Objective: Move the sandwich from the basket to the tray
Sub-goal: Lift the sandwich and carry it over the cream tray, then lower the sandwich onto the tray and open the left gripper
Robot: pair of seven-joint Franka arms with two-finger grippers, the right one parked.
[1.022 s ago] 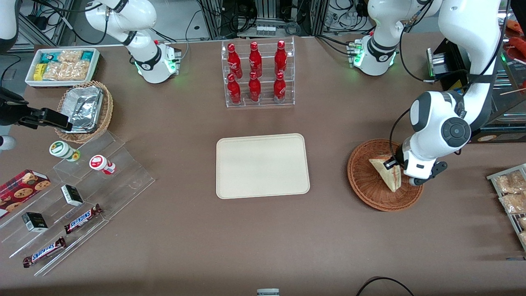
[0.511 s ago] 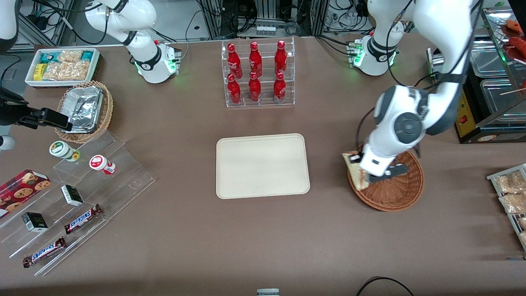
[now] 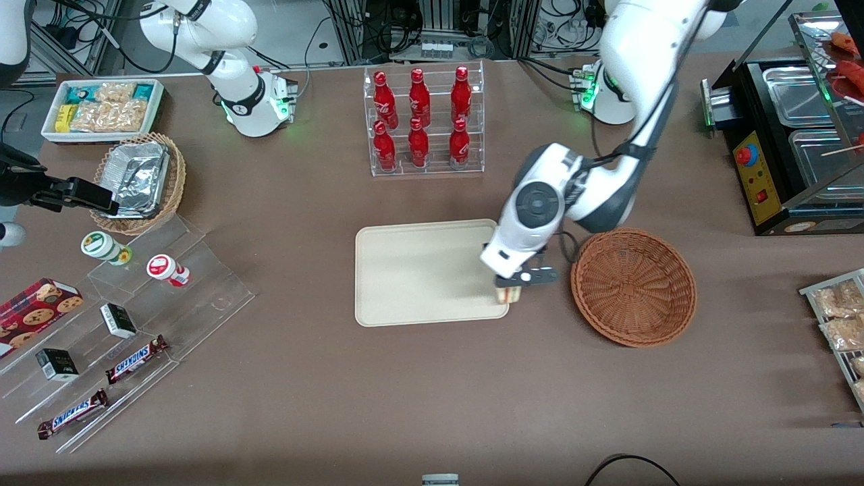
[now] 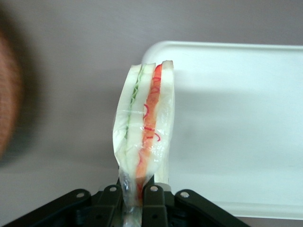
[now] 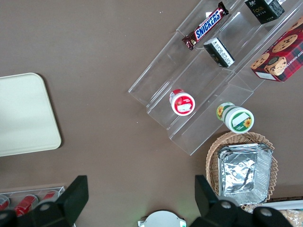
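The sandwich (image 4: 144, 137) is being gripped by the closed pincer (image 3: 513, 282) at the tray (image 3: 418, 270) edge nearest the basket (image 3: 633, 287) — already emptied. Lowering and release are judged to be remaining.

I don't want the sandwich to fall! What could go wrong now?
The gripper pinches the sandwich only by its thin wrapped end, so it might slip out. It hangs right over the tray edge nearest the basket; dropped now, it could land half off the rim or on the table.
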